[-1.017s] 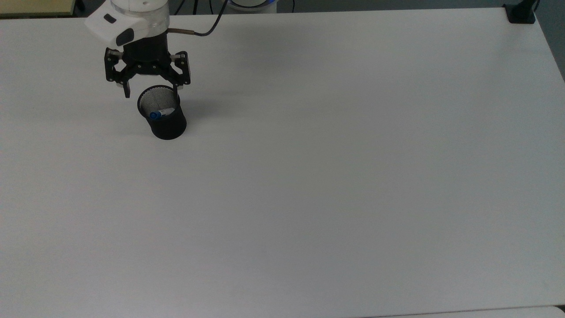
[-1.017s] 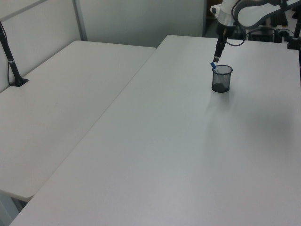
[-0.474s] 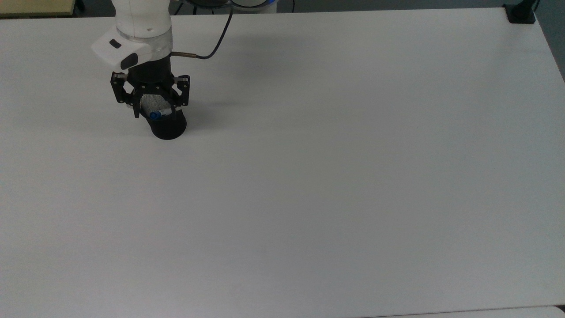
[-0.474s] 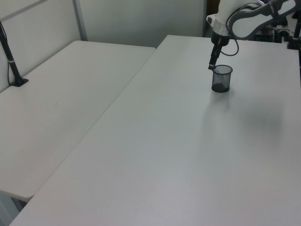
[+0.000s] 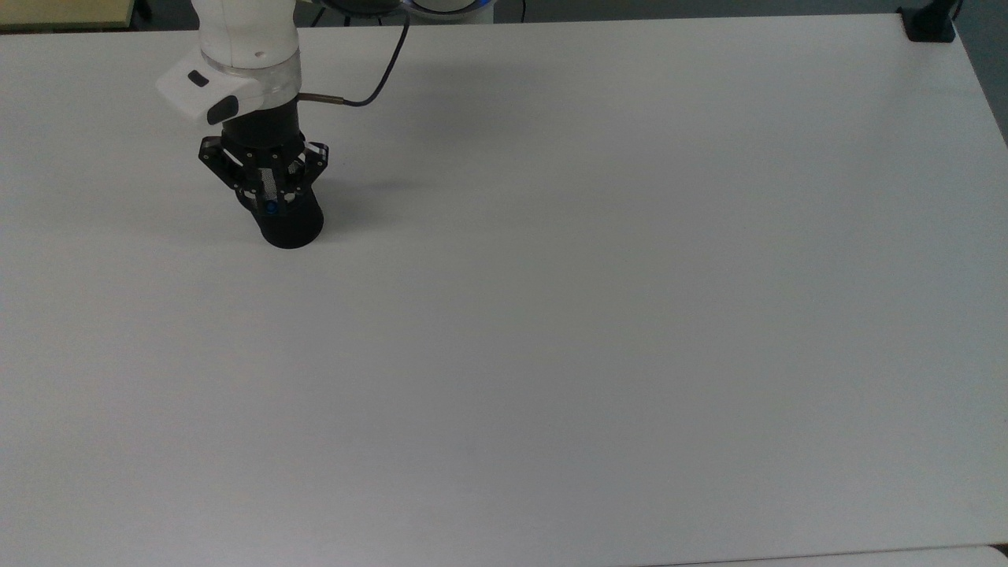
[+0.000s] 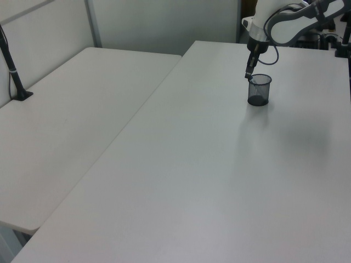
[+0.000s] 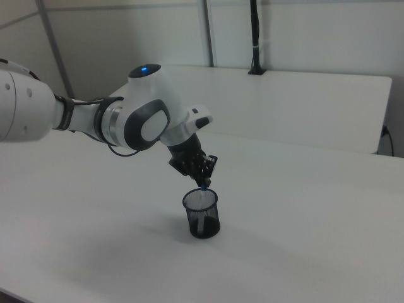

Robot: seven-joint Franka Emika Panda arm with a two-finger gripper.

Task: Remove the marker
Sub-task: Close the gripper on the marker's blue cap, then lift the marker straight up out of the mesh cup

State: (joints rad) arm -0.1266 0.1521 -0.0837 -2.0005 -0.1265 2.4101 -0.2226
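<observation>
Black mesh cup [image 5: 291,224], blue-capped marker [image 5: 271,207], black gripper [image 5: 269,197], white arm [image 5: 248,39], white table [image 5: 551,315]

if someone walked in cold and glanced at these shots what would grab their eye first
Probably the white robot arm bending down over a black mesh cup, the lone dark thing on the big white table, near the top view's upper left. Its black tool sits right at the cup's rim, closed around the blue tip of the marker that stands in the cup. After that, the black cable looping off the wrist.
</observation>
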